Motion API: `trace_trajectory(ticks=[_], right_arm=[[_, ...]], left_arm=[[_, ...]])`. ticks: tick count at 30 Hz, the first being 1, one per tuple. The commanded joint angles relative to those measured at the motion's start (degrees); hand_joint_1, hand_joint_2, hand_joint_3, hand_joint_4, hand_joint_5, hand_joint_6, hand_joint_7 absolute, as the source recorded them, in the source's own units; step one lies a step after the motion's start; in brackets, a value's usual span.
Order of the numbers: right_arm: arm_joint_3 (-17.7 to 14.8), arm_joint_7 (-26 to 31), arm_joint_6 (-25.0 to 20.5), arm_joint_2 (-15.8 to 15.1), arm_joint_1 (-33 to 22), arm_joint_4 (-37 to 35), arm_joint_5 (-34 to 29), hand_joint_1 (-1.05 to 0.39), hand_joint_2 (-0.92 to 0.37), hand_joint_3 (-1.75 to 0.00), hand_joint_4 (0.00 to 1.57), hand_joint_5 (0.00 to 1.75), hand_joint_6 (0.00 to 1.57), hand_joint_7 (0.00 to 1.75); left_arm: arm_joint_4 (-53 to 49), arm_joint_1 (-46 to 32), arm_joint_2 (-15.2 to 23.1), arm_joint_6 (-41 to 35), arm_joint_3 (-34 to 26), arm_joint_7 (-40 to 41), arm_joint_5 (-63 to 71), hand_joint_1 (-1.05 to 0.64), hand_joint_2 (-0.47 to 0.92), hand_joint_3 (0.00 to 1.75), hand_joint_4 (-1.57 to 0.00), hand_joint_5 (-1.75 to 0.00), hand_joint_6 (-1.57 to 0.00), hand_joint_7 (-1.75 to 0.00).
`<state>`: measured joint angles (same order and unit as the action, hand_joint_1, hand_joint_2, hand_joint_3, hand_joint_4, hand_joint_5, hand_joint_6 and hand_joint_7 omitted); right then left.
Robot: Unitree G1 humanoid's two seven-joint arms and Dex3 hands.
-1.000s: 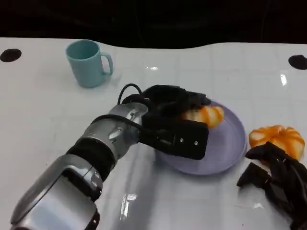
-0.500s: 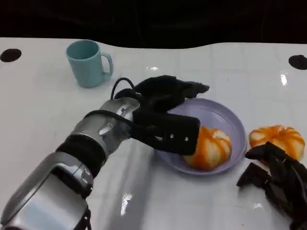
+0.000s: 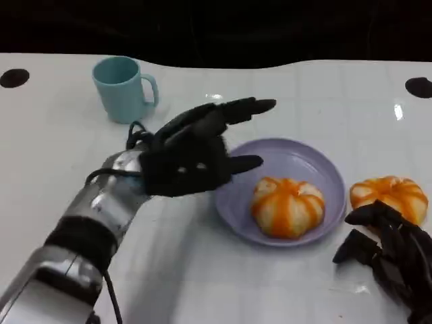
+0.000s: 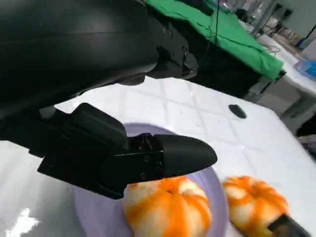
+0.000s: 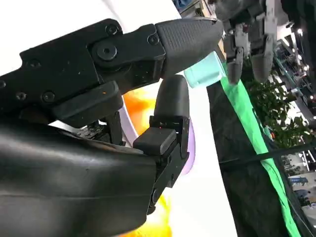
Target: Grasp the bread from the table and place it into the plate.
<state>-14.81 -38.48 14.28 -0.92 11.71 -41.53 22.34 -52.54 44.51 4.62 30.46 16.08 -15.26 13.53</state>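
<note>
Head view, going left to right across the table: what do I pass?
Teal mug → left hand, open just left of the plate → purple plate with a bread roll on it → second bread roll on the table → right hand at the right edge.

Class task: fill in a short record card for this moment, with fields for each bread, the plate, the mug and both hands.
bread on plate: rests inside the plate, free of both hands
second bread: on the table, right of the plate, beside the right hand
plate: lilac, on the white table
mug: teal, upright, far left, handle facing the plate
left hand: holds nothing, fingers spread, raised beside the plate's left rim
right hand: holds nothing, fingers curled in, at the table's near right
</note>
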Motion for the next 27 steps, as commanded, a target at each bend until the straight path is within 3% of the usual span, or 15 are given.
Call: trace_trajectory(ticks=[1,4,9,12,15,18,21,24,26,27], right_arm=[[-0.48,-0.37,-0.76,-0.65,-0.31,-1.65,0.51,-0.54,-0.92,-0.2,0.66,1.56,0.62,1.21],[-0.44,-0.71,-0.96,-0.77,-0.34,-1.65,0.56,-0.54,-0.92,-0.19,0.65,1.56,0.61,1.21],[-0.27,-1.21,1.18,-1.11,-0.09,-3.13,-0.31,-0.55,-0.92,-0.2,0.65,1.55,0.61,1.21],[-0.23,-1.6,1.66,-1.26,0.14,-3.7,-0.44,-0.54,-0.92,-0.21,0.66,1.55,0.61,1.2],[-0.2,-1.48,1.75,-1.16,0.1,-3.67,-0.43,-0.55,-0.92,-0.22,0.67,1.54,0.62,1.19],[-0.13,-0.94,1.74,-0.93,-0.06,-3.36,-0.45,-0.54,-0.92,-0.23,0.67,1.54,0.62,1.19],[-0.02,-0.59,1.63,-0.87,-0.08,-3.21,-0.54,-0.54,-0.92,-0.23,0.67,1.54,0.63,1.19],[0.2,0.12,1.41,-0.78,-0.17,-2.78,-0.79,-0.56,-0.92,-0.22,0.67,1.55,0.64,1.19],[0.15,0.58,1.01,-0.53,-0.27,-2.32,-0.56,-0.57,-0.92,-0.19,0.68,1.55,0.65,1.2],[0.06,0.54,0.62,-0.38,-0.28,-2.09,-0.22,-0.56,-0.92,-0.18,0.68,1.56,0.65,1.21]], left_arm=[[4.37,-4.79,-0.46,0.18,-5.7,-5.24,-9.24,-0.82,0.92,0.53,-0.17,-0.46,-0.31,-0.06],[6.45,-6.39,-0.88,-1.22,-7.32,-7.25,-12.11,-0.82,0.92,0.52,-0.2,-0.49,-0.33,-0.07],[17.17,-14.67,-2.78,-11.95,-13.66,-15.96,-27.36,-0.78,0.92,0.5,-0.27,-0.52,-0.36,-0.07],[24.4,-20.24,-4.13,-21.7,-17.14,-19.19,-36.76,-0.7,0.92,0.45,-0.51,-0.63,-0.51,-0.11],[29.23,-23.69,-4.64,-29.38,-19.33,-20.66,-42.87,-0.66,0.92,0.45,-0.58,-0.68,-0.55,-0.11],[33.81,-27.34,-4.98,-37.81,-21.91,-21.59,-49.52,-0.64,0.92,0.54,-0.66,-1.01,-0.74,-0.19],[37.17,-29.85,-5.19,-42.7,-23.11,-20.83,-52.25,-0.63,0.92,0.56,-0.67,-1.1,-0.78,-0.21],[41.34,-33.77,-6.02,-48.27,-24.62,-19.1,-55.82,-0.6,0.92,0.5,-0.67,-1.31,-0.88,-0.31],[43.97,-36.31,-6.73,-50.57,-25.03,-17.96,-57.12,-0.58,0.92,0.49,-0.67,-1.42,-0.83,-0.56],[45.66,-38.14,-7.55,-51.09,-25.0,-17.07,-57.52,-0.58,0.92,0.5,-0.66,-1.53,-0.76,-0.81]])
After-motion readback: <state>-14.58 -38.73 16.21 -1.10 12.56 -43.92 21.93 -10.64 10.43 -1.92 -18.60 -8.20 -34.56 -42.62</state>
